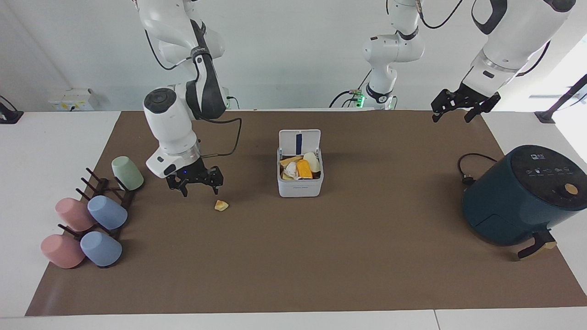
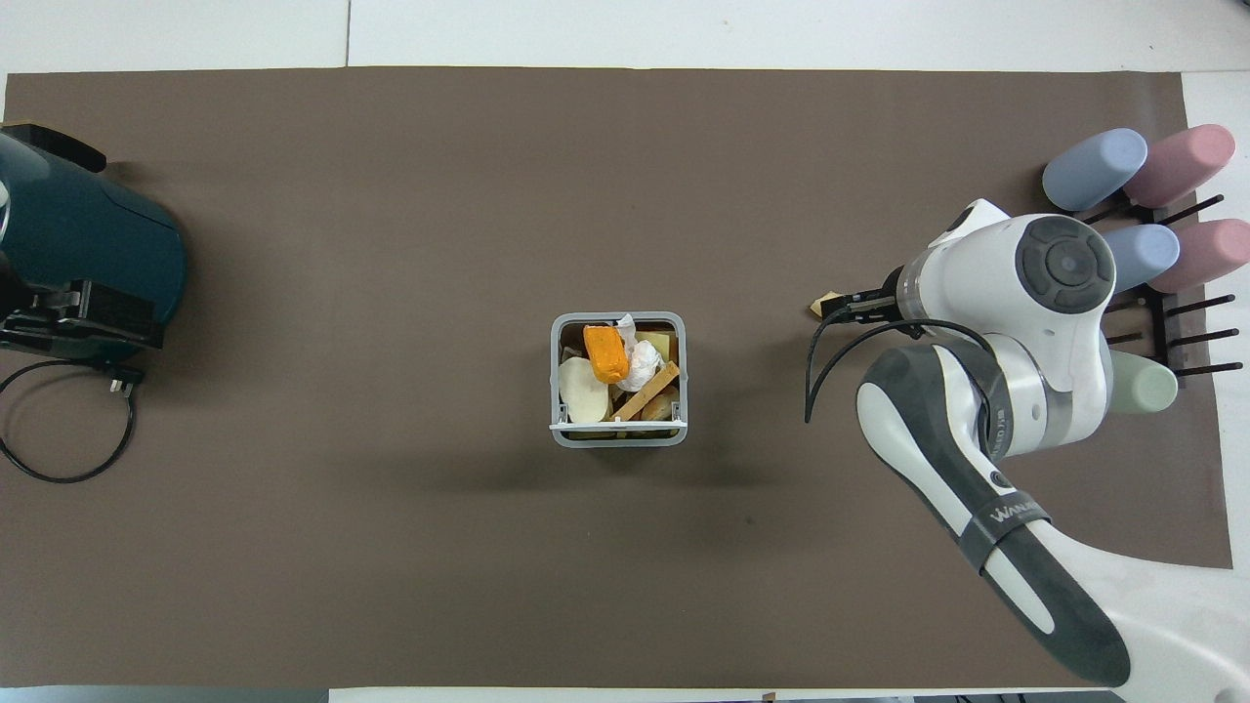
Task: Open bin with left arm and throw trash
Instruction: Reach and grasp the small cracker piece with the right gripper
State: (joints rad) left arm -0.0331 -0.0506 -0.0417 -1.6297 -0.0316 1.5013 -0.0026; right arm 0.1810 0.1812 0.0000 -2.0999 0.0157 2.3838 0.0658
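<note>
Brown mat (image 1: pixel 321 256): scrap (image 1: pixel 221 206) part-hidden overhead under right gripper (image 1: pixel 200 187).

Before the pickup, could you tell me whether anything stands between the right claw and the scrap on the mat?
Nothing visible does. The open right claw hangs beside the scrap, with only bare mat from there to the open bin.

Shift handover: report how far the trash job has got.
Done: the bin stands with its lid up, scraps inside. In hand: the right pincer, open, hangs by the last scrap on the mat, not touching. Left: grasp it, drop it in. The left pincer waits, open.
</note>
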